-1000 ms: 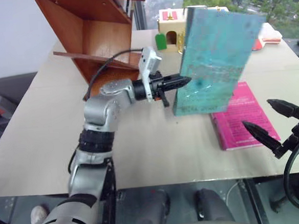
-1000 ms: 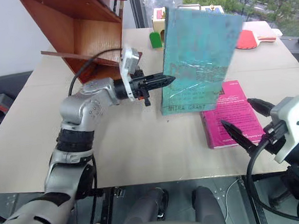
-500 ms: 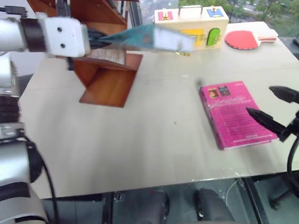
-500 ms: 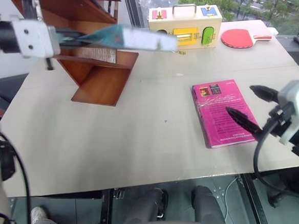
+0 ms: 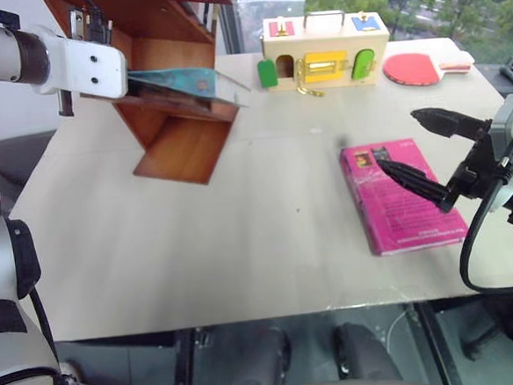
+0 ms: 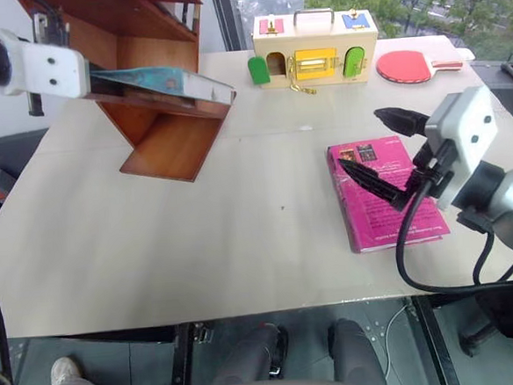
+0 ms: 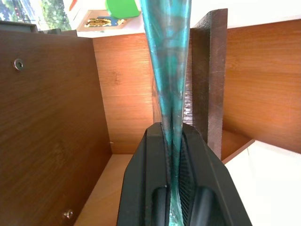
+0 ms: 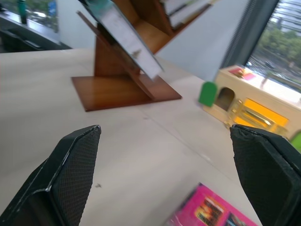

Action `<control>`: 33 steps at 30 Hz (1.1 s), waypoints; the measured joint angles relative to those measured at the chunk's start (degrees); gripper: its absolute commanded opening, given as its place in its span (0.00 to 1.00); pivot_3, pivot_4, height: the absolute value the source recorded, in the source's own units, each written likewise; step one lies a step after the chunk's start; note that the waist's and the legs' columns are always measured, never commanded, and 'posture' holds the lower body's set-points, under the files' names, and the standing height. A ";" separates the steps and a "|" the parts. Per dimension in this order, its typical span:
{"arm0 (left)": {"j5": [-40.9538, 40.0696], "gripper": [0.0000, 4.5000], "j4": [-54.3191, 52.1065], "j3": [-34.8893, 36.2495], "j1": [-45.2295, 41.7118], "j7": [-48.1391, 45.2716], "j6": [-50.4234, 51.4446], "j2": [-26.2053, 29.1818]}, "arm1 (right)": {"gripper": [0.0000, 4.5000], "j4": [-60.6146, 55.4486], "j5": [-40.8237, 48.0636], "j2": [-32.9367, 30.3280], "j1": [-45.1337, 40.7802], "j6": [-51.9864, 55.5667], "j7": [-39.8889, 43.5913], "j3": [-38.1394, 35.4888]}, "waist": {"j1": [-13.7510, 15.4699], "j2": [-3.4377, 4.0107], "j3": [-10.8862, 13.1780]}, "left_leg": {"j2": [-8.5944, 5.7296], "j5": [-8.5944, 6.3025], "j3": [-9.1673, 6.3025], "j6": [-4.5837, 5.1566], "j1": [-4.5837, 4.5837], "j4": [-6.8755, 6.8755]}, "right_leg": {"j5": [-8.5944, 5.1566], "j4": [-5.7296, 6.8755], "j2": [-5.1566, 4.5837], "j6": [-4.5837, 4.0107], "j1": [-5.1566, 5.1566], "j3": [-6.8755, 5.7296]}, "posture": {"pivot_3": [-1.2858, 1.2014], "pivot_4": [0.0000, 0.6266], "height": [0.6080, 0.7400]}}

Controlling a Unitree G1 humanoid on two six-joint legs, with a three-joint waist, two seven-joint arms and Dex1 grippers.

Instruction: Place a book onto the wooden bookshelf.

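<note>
The teal-green book (image 5: 185,80) lies nearly flat on a slanted board of the reddish-brown wooden bookshelf (image 5: 165,36) at the table's far left, its right end jutting past the board's edge. My left gripper (image 7: 173,137) is shut on the book's near edge, inside the shelf; the black fingers (image 7: 149,157) press both covers. My right gripper (image 5: 397,139) hangs open over the upper part of a pink book, nothing between its fingers. In the right wrist view the book (image 8: 128,38) leans on the bookshelf (image 8: 123,90).
A bright pink book (image 5: 402,197) lies flat on the right of the beige table (image 5: 242,237). A pale wooden box with coloured doors (image 5: 324,45) and a red paddle (image 5: 420,66) sit along the far edge.
My left arm swung the book from upright over the table's middle to the left, turned it flat and brought it onto the shelf board. My right gripper rose over the pink book.
</note>
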 measured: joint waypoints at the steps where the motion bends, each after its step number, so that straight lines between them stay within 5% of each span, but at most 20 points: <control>1: 0.18 0.43 0.87 -0.10 0.11 -0.02 0.13 -0.14 | 1.00 -0.17 -0.14 0.03 -0.01 0.03 0.24 0.23 | -0.12 -0.03 0.02 | 0.00 0.00 0.00 0.00 -0.05 0.01 | 0.00 -0.01 0.02 0.00 -0.02 0.00 | 0.52 0.24 1.00; 6: -3.31 0.95 1.30 1.28 0.81 -2.27 0.06 -0.55 | 1.00 0.02 -1.49 0.88 -1.91 0.01 1.92 1.93 | -0.31 -0.17 0.10 | -0.06 0.05 0.05 -0.09 -0.26 0.05 | 0.01 -0.14 -0.03 -0.01 -0.17 0.07 | 0.52 0.24 1.00; 7: -4.76 0.98 0.64 1.90 1.74 -3.65 0.00 -0.49 | 1.00 0.14 -1.86 0.96 -2.25 -0.06 2.32 2.00 | -0.32 -0.17 0.10 | -0.06 0.06 0.06 -0.10 -0.27 0.04 | 0.00 -0.16 -0.04 -0.01 -0.18 0.08 | 0.52 0.24 1.00; 12: -20.00 0.98 -14.56 8.23 13.23 -12.96 8.80 1.27 | 1.00 2.85 -4.51 1.97 -3.79 -0.68 5.59 3.61 | -0.66 -0.23 0.17 | -0.02 0.07 0.13 -0.13 -0.48 0.04 | 0.01 -0.13 -0.05 -0.02 -0.45 0.20 | 0.52 0.24 1.00; 15: -32.03 0.98 -31.06 15.51 24.10 -15.65 24.49 5.32 | 1.00 5.11 -4.87 2.89 -6.14 -1.09 7.14 3.73 | -1.50 -0.22 0.22 | 0.02 0.07 0.17 -0.13 -0.54 0.00 | 0.00 -0.11 -0.24 -0.02 -0.56 0.25 | 0.52 0.24 1.00; 19: -54.24 0.98 -55.07 25.63 33.85 -10.71 54.11 6.46 | 1.00 7.25 -4.37 3.44 -9.74 -1.18 9.11 3.70 | -1.68 -0.20 0.27 | 0.02 0.01 0.14 -0.04 -0.54 0.03 | 0.00 -0.13 -0.25 -0.02 -0.53 0.19 | 0.52 0.24 1.00; 23: -69.92 0.98 -69.58 32.39 40.20 -2.45 70.04 4.46 | 1.00 7.77 -3.16 3.52 -10.91 -0.66 9.90 3.35 | -1.40 -0.02 0.29 | 0.03 -0.02 0.17 0.00 -0.13 -0.09 | 0.00 -0.15 -0.26 -0.03 -0.22 0.24 | 0.52 0.24 1.00; 27: -78.67 0.98 -79.65 31.32 47.25 9.25 76.63 -5.99 | 1.00 7.31 -3.28 3.50 -8.59 -0.04 9.47 2.60 | -0.47 0.03 0.30 | 0.06 -0.05 0.15 0.03 0.00 -0.07 | 0.00 -0.11 -0.28 -0.03 -0.07 0.21 | 0.52 0.24 1.00; 33: -69.65 0.98 -82.02 20.66 57.87 24.18 72.53 -24.19 | 1.00 1.40 -3.76 8.81 2.70 0.37 4.57 -0.52 | 0.72 0.09 0.22 | 0.00 0.07 0.26 -0.18 -0.11 -0.08 | 0.02 -0.23 -0.30 -0.04 -0.15 0.37 | 0.52 0.24 1.00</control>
